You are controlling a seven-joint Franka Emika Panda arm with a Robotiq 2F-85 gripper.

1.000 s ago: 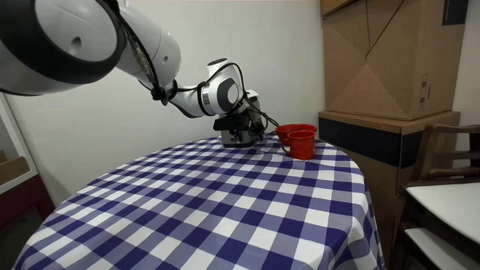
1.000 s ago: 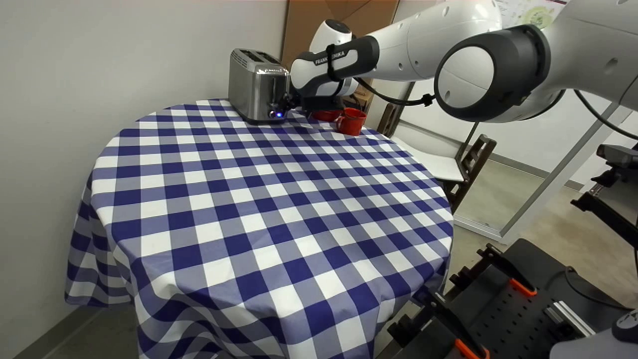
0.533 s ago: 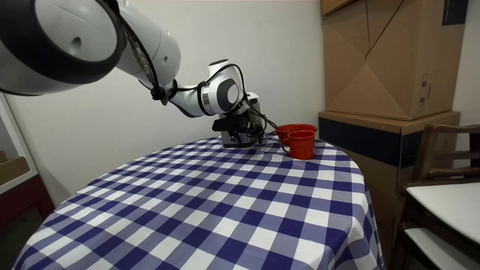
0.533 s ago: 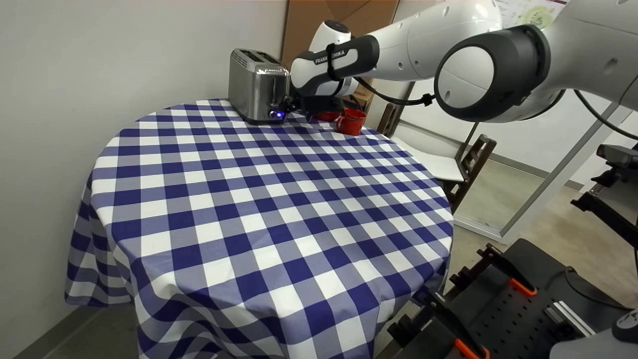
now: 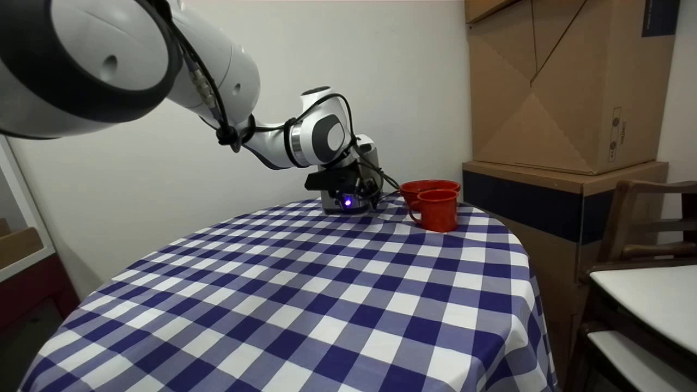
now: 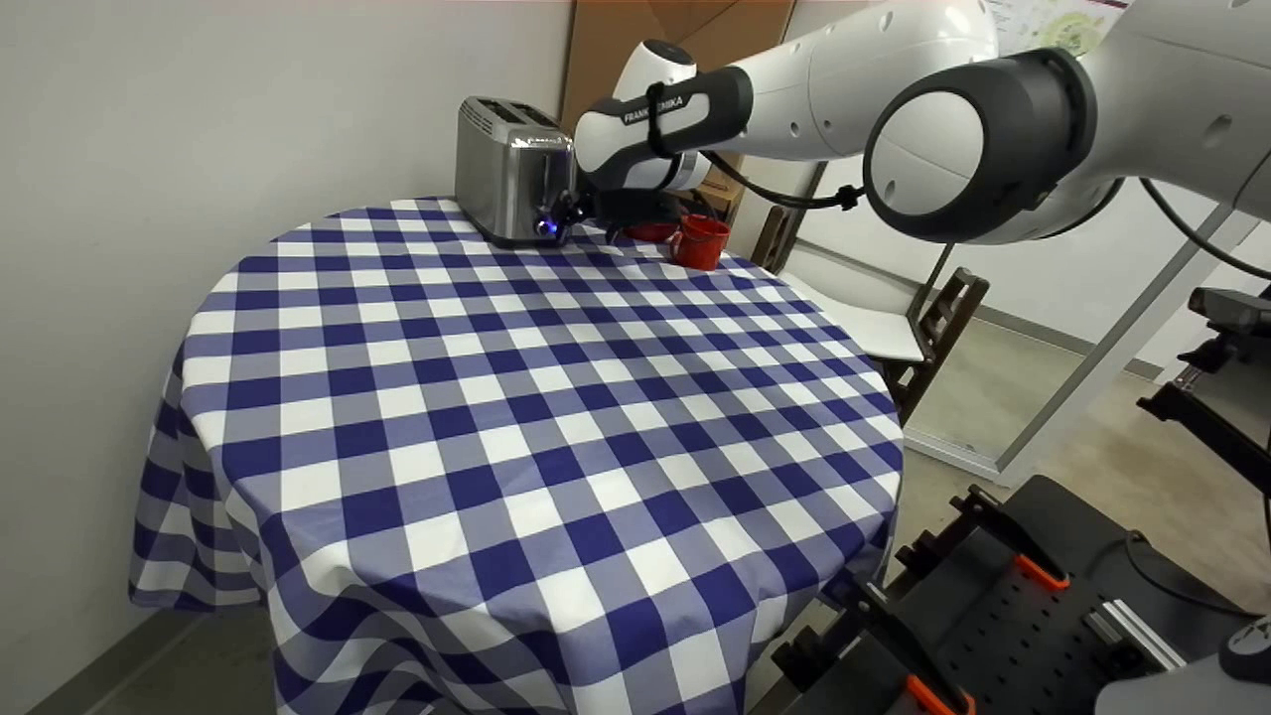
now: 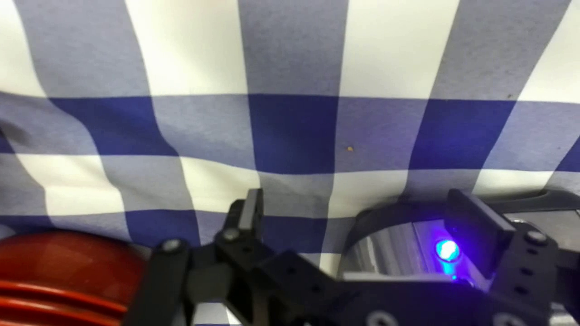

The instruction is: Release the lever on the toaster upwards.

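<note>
The silver toaster (image 6: 496,169) stands upright at the table's far edge by the wall. In an exterior view most of the toaster (image 5: 329,201) is hidden behind the arm and gripper. My gripper (image 6: 584,209) is low at the toaster's end panel, also in an exterior view (image 5: 338,182). In the wrist view the gripper (image 7: 362,217) is open with nothing between its fingers. Its right finger overlaps the toaster's end (image 7: 389,249), beside a glowing blue light (image 7: 447,250); I cannot tell whether it touches. The lever is hidden or cannot be made out.
A red cup (image 5: 440,211) and a red bowl (image 5: 425,186) stand close beside the toaster. A red rim (image 7: 68,271) shows at lower left in the wrist view. A checked cloth (image 6: 516,397) covers the table. Cardboard boxes (image 5: 544,109) are stacked behind.
My gripper and wrist have shifted slightly left in both exterior views. The blue light, hidden earlier in an exterior view, now shows there. The toaster, cup and bowl have not moved.
</note>
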